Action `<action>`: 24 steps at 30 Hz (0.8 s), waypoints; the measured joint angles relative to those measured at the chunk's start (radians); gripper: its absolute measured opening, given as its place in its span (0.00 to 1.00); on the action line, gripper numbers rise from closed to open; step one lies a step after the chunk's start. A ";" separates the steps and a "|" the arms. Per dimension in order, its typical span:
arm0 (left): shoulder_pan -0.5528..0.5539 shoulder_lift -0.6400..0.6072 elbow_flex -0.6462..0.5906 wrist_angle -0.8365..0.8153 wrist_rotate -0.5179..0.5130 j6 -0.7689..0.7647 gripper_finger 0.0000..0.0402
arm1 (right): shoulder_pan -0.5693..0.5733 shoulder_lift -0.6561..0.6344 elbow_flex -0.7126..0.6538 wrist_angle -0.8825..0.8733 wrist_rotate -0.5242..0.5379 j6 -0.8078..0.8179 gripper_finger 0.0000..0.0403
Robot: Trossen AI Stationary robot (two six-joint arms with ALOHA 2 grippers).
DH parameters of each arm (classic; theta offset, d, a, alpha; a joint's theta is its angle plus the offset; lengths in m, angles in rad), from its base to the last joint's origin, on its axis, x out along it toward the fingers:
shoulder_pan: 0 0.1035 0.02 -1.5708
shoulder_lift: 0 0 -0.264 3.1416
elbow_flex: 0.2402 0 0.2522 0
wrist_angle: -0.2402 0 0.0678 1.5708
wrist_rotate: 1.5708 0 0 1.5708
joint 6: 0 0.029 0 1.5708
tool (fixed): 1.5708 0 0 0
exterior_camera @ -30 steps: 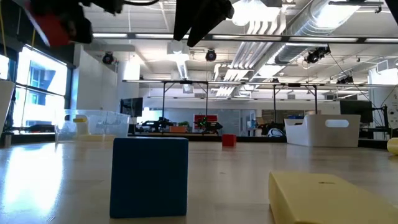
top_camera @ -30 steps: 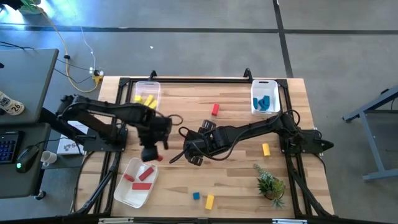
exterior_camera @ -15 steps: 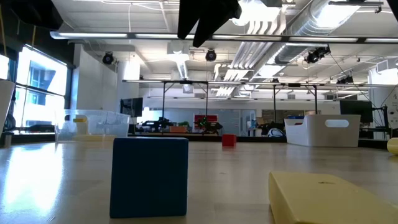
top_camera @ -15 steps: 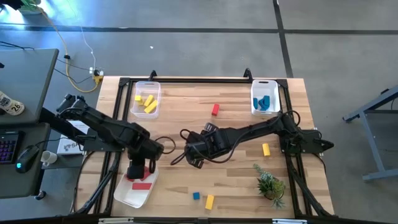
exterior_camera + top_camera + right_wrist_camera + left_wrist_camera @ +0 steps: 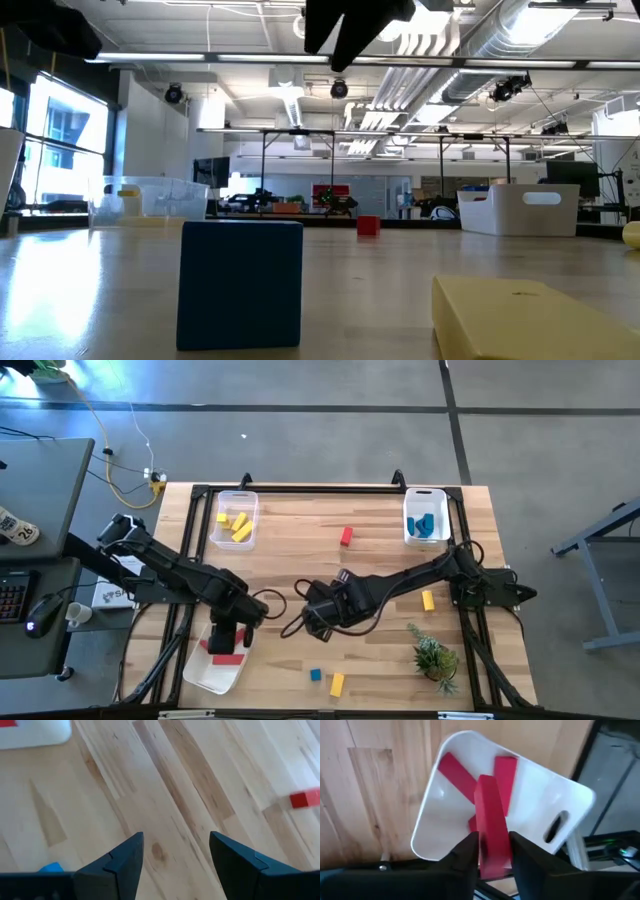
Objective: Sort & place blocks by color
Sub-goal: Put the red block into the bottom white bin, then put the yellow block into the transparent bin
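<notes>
Sorted: red blocks in white tray [image 5: 205, 675] at 7 o'clock, yellow and blue ones in far bins.
Left gripper [image 5: 492, 851]: above that tray, long red wooden bar [image 5: 490, 822] between its fingers.
Right gripper [image 5: 175, 852]: spread, empty, mid-table.
Left: loose red [image 5: 346, 536], yellow, blue blocks.

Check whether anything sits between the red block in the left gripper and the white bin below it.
Nothing visible does. The left gripper holds the red block directly over the white bin, whose floor shows open beside the red blocks already inside.
</notes>
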 joint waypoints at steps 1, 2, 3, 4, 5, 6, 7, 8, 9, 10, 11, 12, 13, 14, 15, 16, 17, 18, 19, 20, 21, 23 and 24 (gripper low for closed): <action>0.000 0.007 -0.001 -0.005 -0.011 0.000 0.25 | 0.002 0.000 0.000 -0.010 0.000 0.018 0.53; 0.000 0.010 -0.002 -0.014 -0.020 0.000 0.27 | 0.005 0.000 0.000 -0.018 0.000 0.034 0.53; 0.000 0.009 -0.002 -0.020 -0.021 0.000 0.28 | 0.008 0.000 0.000 -0.028 0.002 0.050 0.53; 0.000 0.012 -0.001 -0.023 -0.021 0.001 0.30 | 0.011 0.000 0.000 -0.045 0.002 0.066 0.53; 0.000 0.018 -0.001 -0.024 -0.025 0.005 0.32 | 0.015 0.000 0.000 -0.061 0.001 0.080 0.53; 0.000 0.024 -0.002 -0.023 -0.032 0.012 0.34 | 0.018 0.000 0.000 -0.073 0.001 0.099 0.53; 0.000 0.022 -0.002 -0.023 -0.034 0.020 0.36 | 0.022 0.000 0.000 -0.087 0.003 0.120 0.53; 0.000 0.016 -0.002 -0.023 -0.034 0.028 0.38 | 0.026 0.000 0.000 -0.110 0.007 0.140 0.53; 0.000 0.016 -0.002 -0.022 -0.034 0.038 0.39 | 0.030 0.000 0.000 -0.135 0.014 0.157 0.53; 0.003 0.018 -0.002 -0.019 -0.037 0.046 0.40 | 0.034 0.000 0.000 -0.158 0.026 0.174 0.53; 0.006 0.020 -0.002 -0.016 -0.043 0.049 0.41 | 0.039 0.000 0.000 -0.180 0.037 0.186 0.53; 0.010 0.020 -0.002 -0.016 -0.049 0.050 0.41 | 0.044 0.000 0.000 -0.206 0.050 0.201 0.53; 0.014 0.017 -0.002 -0.016 -0.065 0.050 0.42 | 0.049 0.000 0.000 -0.232 0.058 0.211 0.53; 0.017 0.013 -0.002 -0.016 -0.085 0.050 0.42 | 0.054 0.000 0.000 -0.253 0.062 0.222 0.53; 0.019 0.007 -0.002 -0.016 -0.103 0.051 0.42 | 0.057 0.000 0.000 -0.272 0.070 0.227 0.53; 0.023 0.001 -0.001 -0.014 -0.119 0.051 0.42 | 0.060 0.000 0.000 -0.290 0.076 0.231 0.53; 0.030 -0.005 -0.001 -0.012 -0.130 0.051 0.42 | 0.063 0.000 0.000 -0.307 0.084 0.239 0.53; 0.035 -0.009 -0.001 -0.012 -0.144 0.048 0.42 | 0.064 0.000 0.000 -0.314 0.093 0.247 0.53; 0.041 -0.015 -0.001 -0.011 -0.151 0.043 0.42 | 0.064 0.000 0.000 -0.312 0.104 0.247 0.53; 0.049 -0.023 -0.001 -0.010 -0.154 0.039 0.42 | 0.064 0.000 -0.001 -0.311 0.115 0.243 0.53; 0.058 -0.033 -0.001 -0.010 -0.162 0.037 0.42 | 0.064 0.000 -0.002 -0.311 0.124 0.237 0.53; 0.076 -0.048 -0.001 -0.008 -0.174 0.034 0.42 | 0.064 0.000 -0.003 -0.311 0.142 0.221 0.53; 0.083 -0.058 -0.001 -0.007 -0.179 0.030 0.42 | 0.064 0.000 -0.003 -0.311 0.153 0.216 0.53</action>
